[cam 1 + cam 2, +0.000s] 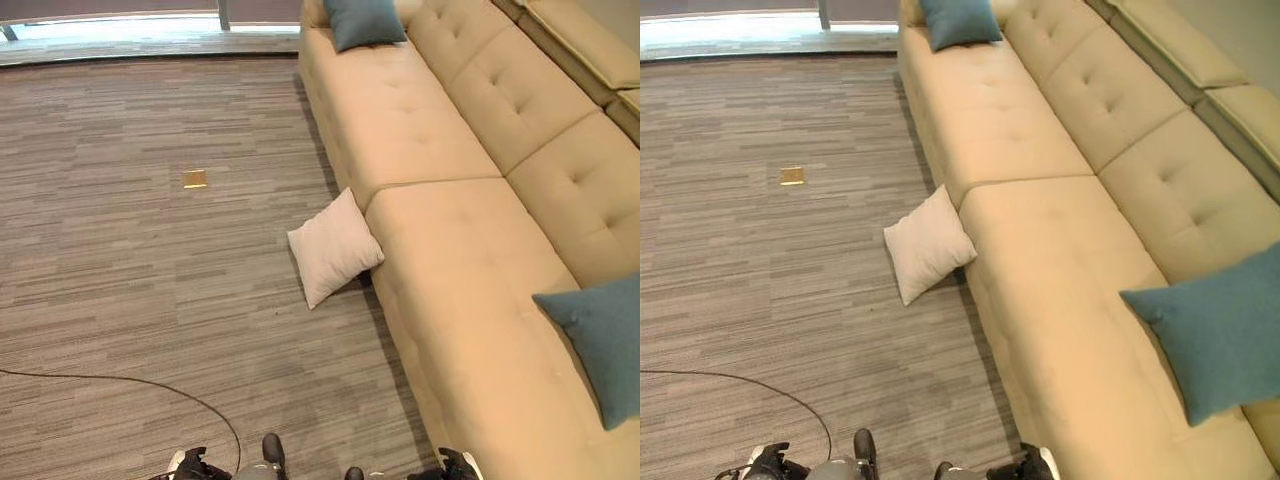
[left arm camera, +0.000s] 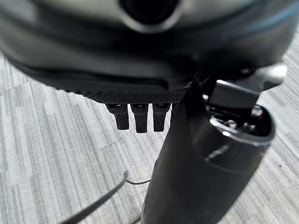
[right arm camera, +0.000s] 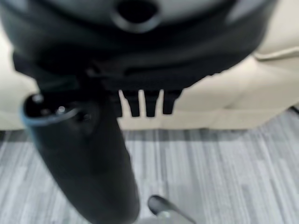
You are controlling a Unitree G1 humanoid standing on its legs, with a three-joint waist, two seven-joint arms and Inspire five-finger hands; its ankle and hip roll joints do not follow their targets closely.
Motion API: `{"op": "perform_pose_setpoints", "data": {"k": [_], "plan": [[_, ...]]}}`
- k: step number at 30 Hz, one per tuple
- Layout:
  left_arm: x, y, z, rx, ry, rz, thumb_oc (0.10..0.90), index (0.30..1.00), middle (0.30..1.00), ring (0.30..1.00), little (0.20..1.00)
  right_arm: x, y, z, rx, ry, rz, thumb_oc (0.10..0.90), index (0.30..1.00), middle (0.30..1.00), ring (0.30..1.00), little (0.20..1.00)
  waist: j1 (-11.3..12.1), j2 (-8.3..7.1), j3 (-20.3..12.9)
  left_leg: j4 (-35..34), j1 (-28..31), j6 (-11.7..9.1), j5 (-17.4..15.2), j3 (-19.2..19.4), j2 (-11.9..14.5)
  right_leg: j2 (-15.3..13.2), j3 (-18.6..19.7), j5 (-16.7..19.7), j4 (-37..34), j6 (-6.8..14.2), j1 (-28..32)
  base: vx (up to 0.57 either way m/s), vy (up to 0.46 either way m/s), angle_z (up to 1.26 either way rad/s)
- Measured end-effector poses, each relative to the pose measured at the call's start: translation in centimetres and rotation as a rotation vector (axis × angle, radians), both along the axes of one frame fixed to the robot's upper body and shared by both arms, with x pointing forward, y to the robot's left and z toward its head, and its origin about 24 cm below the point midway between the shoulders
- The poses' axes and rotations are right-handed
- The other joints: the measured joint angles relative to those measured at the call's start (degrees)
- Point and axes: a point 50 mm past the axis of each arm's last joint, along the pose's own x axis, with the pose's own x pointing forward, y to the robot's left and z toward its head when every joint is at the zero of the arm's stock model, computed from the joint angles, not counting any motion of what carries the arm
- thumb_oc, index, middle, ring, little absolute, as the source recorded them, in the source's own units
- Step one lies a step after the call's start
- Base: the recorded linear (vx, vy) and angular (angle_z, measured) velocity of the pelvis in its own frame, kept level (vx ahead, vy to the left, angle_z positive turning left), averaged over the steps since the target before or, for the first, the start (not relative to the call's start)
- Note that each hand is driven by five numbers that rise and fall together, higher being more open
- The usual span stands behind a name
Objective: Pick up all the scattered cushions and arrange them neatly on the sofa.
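Ahead, white cushion leans against sofa — well apart from both robot hands, fingers straight, empty.

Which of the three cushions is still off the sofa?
The white cushion, on the carpet leaning against the sofa front. Both blue cushions sit on the seat.

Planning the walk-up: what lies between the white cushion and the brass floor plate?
Bare grey carpet, seen from the left eye, between white cushion and brass floor plate.
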Motion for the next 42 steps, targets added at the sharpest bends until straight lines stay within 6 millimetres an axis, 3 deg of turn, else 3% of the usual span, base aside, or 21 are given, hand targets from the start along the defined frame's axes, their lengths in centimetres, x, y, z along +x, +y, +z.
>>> {"op": "perform_pose_setpoints", "data": {"k": [1, 2, 3, 5, 8, 12, 14, 15, 16, 17, 19, 22, 24, 26, 28, 30, 32, 35, 38, 41, 42], "plan": [[-0.1, -0.2, -0.1, -0.005, 0.001, -0.003, 0.8, 0.9, 0.9, 0.9, 0.9, 0.1, -0.1, 0.1, -0.006, -0.011, -0.005, 0.8, 0.9, 0.9, 0.9, 0.9, -1.2, 0.75, -0.2, -0.6, 1.2, 0.2, -0.1, -1.3, -0.3, -1.6, 0.0, -0.5, 7.0, -1.7, -3.1, 0.27, 0.297, 0.37], [0.1, -0.3, 0.0, -0.009, -0.009, -0.005, 0.8, 0.9, 0.9, 0.9, 0.9, -0.6, -0.1, -0.1, -0.008, 0.011, 0.002, 0.8, 0.9, 0.9, 0.9, 0.9, -1.5, 2.15, -0.9, -1.0, 2.5, 2.6, -1.7, -2.5, -1.2, -1.8, 2.8, -1.0, 10.6, -1.3, -6.4, 0.25, 0.227, 0.35], [-0.1, -0.2, 0.0, -0.007, -0.008, -0.005, 0.8, 0.9, 0.9, 0.9, 0.9, -0.9, 0.0, -0.2, -0.008, 0.024, 0.01, 0.8, 0.9, 0.9, 0.9, 0.9, -1.6, 2.58, -1.1, -1.9, 3.6, 2.8, -1.7, -3.1, -1.6, -1.4, 5.7, -1.4, 12.0, -1.5, -8.5, 0.15, 0.081, 0.41], [1.0, -0.2, 0.2, -0.005, -0.035, -0.012, 0.8, 0.9, 0.9, 0.9, 0.9, -0.3, 0.1, 0.0, -0.011, 0.004, 0.042, 0.8, 0.9, 0.9, 0.9, 0.9, -2.6, 4.58, -0.6, -4.2, 5.8, 1.9, -0.9, -5.2, -1.4, 1.4, 7.8, -1.8, 8.9, -2.1, -12.4, 0.2, 0.044, 0.44], [1.7, 0.2, 0.6, 0.005, -0.048, -0.012, 0.8, 0.9, 0.9, 0.9, 0.9, 0.8, 0.5, 0.2, -0.023, -0.01, 0.128, 0.8, 0.9, 0.9, 0.9, 0.9, -3.3, 5.35, 0.0, -5.5, 7.8, 0.7, -1.2, -7.8, -1.1, 6.1, 8.1, -1.4, 0.9, -2.3, -16.2, 0.24, 0.016, 0.44], [1.3, 0.3, 0.4, 0.012, -0.03, -0.036, 0.8, 0.9, 0.9, 0.9, 0.9, 2.5, 0.6, 0.8, -0.039, -0.056, 0.188, 0.8, 0.9, 0.9, 0.9, 0.9, -4.2, 5.16, 0.9, -7.7, 11.6, -0.5, -3.1, -10.6, -1.0, 10.3, 7.0, 4.3, -8.1, -2.6, -21.7, 0.31, -0.004, 0.44], [-0.2, 0.1, -0.1, -0.008, 0.015, -0.034, 0.8, 0.9, 0.9, 0.9, 0.9, 2.1, 0.7, 0.6, -0.039, -0.043, 0.197, 0.8, 0.9, 0.9, 0.9, 0.9, -4.3, 4.67, 1.2, -9.4, 15.2, -1.7, -4.0, -10.9, -1.3, 9.3, 0.9, 7.2, -11.1, -3.6, -20.6, 0.34, -0.02, 0.3], [-1.5, -0.1, -0.4, -0.015, 0.043, -0.028, 0.8, 0.9, 0.9, 0.9, 0.9, 1.1, 0.7, 0.3, -0.036, -0.016, 0.194, 0.8, 0.9, 0.9, 0.9, 0.9, -3.8, 4.02, 0.9, -10.0, 18.2, -2.8, -5.7, -11.0, -1.5, 8.6, -1.3, 10.7, -10.8, -7.2, -18.7, 0.31, -0.096, -0.06], [-2.2, -0.3, -0.6, -0.021, 0.062, -0.022, 0.8, 0.9, 0.9, 0.9, 0.9, 0.9, 0.5, 0.3, -0.04, -0.012, 0.196, 0.8, 0.9, 0.9, 0.9, 0.9, -3.9, 4.73, 0.8, -9.3, 19.0, -3.3, -7.0, -10.9, -0.5, 9.1, -1.7, 11.2, -9.5, -8.3, -18.4, 0.22, -0.094, -0.02], [-2.7, -0.6, -0.8, -0.028, 0.089, -0.021, 0.8, 0.9, 0.9, 0.9, 0.9, 1.2, 0.4, 0.5, -0.046, -0.023, 0.2, 0.8, 0.9, 0.9, 0.9, 0.9, -4.6, 5.78, 0.2, -5.9, 16.9, -4.9, -9.2, -10.9, 1.5, 10.0, -1.0, 6.9, -5.5, -7.2, -20.2, 0.33, -0.144, 0.28], [-1.9, -0.6, -0.7, -0.034, 0.076, -0.033, 0.8, 0.9, 0.9, 0.9, 0.9, 1.8, 0.3, 0.7, -0.053, -0.037, 0.206, 0.8, 0.9, 0.9, 0.9, 0.9, -5.0, 5.72, 0.4, -3.2, 14.9, -5.6, -9.5, -9.9, 2.1, 10.9, -1.7, 6.7, -5.2, -11.3, -20.5, 0.28, -0.11, 0.22], [-1.3, -1.1, -0.7, -0.037, 0.077, -0.074, 0.8, 0.9, 0.9, 0.9, 0.9, 2.3, 0.1, 0.8, -0.066, -0.047, 0.223, 0.8, 0.9, 0.9, 0.9, 0.9, -5.7, 5.39, 0.4, 2.9, 14.7, -8.1, -8.2, -8.5, 4.4, 13.2, -1.1, 4.5, -6.8, -12.5, -17.1, 0.23, -0.216, -0.11], [0.4, -1.4, -0.3, -0.04, 0.014, -0.084, 0.8, 0.9, 0.9, 0.9, 0.9, 3.0, 0.2, 1.0, -0.071, -0.069, 0.234, 0.8, 0.9, 0.9, 0.9, 0.9, -5.3, 3.28, 0.9, 23.0, 5.9, -11.8, -6.6, -5.6, 6.2, 13.9, 0.7, 5.2, -11.8, -13.4, -12.9, 0.15, -0.207, -0.27], [1.4, -1.4, 0.1, -0.047, -0.04, -0.072, 0.8, 0.9, 0.9, 0.9, 0.9, 3.5, 0.3, 1.2, -0.076, -0.078, 0.245, 0.8, 0.9, 0.9, 0.9, 0.9, -4.1, 2.53, 1.5, 35.1, 0.0, -12.1, -4.4, -6.5, 7.1, 16.3, 4.5, 5.4, -15.5, -14.3, -9.1, 0.24, -0.131, -0.74], [2.9, -0.7, 0.8, -0.029, -0.099, -0.067, 0.8, 0.9, 0.9, 0.9, 0.9, 4.0, 0.7, 1.3, -0.073, -0.089, 0.264, 0.8, 0.9, 0.9, 0.9, 0.9, -2.5, 1.0, 2.4, 38.4, -4.5, -9.7, -6.0, -6.8, 6.7, 17.0, 7.9, 6.0, -17.6, -14.6, -6.2, 0.23, 0.055, -0.95], [4.0, -0.7, 1.3, -0.022, -0.139, -0.065, 0.8, 0.9, 0.9, 0.9, 0.9, 4.4, 0.6, 1.5, -0.081, -0.104, 0.273, 0.8, 0.9, 0.9, 0.9, 0.9, -2.7, 0.74, 2.8, 35.6, -9.6, -9.6, -6.1, -7.7, 5.6, 17.2, 9.5, 6.7, -19.8, -13.9, -3.9, 0.25, 0.113, -0.8], [4.7, -0.9, 1.5, -0.041, -0.188, -0.031, 0.8, 0.9, 0.9, 0.9, 0.9, 5.1, 0.4, 1.8, -0.091, -0.122, 0.277, 0.8, 0.9, 0.9, 0.9, 0.9, -1.1, 0.39, 3.7, 22.6, -11.9, -8.3, -6.3, -11.1, 3.0, 17.8, 15.1, 7.8, -22.8, -13.4, -1.3, 0.33, 0.08, -1.22], [5.5, -0.9, 1.9, -0.034, -0.209, -0.036, 0.8, 0.9, 0.9, 0.9, 0.9, 5.1, 0.0, 2.0, -0.107, -0.14, 0.293, 0.8, 0.9, 0.9, 0.9, 0.9, -1.8, 0.77, 4.4, 9.2, -14.1, -8.5, -1.3, -12.5, 4.5, 18.5, 18.9, 7.3, -25.3, -12.3, 2.9, 0.38, 0.136, -0.77], [5.7, -0.9, 2.0, -0.034, -0.226, -0.008, 0.8, 0.9, 0.9, 0.9, 0.9, 4.8, -0.4, 2.0, -0.128, -0.131, 0.292, 0.8, 0.9, 0.9, 0.9, 0.9, -0.8, 0.52, 4.6, 1.7, -15.2, -9.9, 4.4, -20.2, 5.9, 18.7, 24.0, 5.6, -26.8, -9.8, 6.7, 0.3, 0.151, -0.7], [6.2, -1.2, 2.1, -0.04, -0.229, -0.002, 0.8, 0.9, 0.9, 0.9, 0.9, 5.3, -0.6, 2.2, -0.142, -0.138, 0.296, 0.8, 0.9, 0.9, 0.9, 0.9, 0.5, 0.47, 4.6, -4.1, -13.9, -10.1, 6.9, -27.3, 6.4, 17.2, 28.5, 3.4, -27.2, -8.5, 9.6, 0.39, 0.295, -0.96], [5.7, -1.8, 1.6, -0.058, -0.206, 0.002, 0.8, 0.9, 0.9, 0.9, 0.9, 5.2, -1.0, 2.2, -0.152, -0.128, 0.289, 0.8, 0.9, 0.9, 0.9, 0.9, 0.8, 1.82, 4.2, -5.4, -12.2, -9.1, 6.6, -26.6, 7.0, 16.9, 29.1, 2.3, -27.3, -7.4, 11.6, 0.22, 0.215, -0.81]]}}
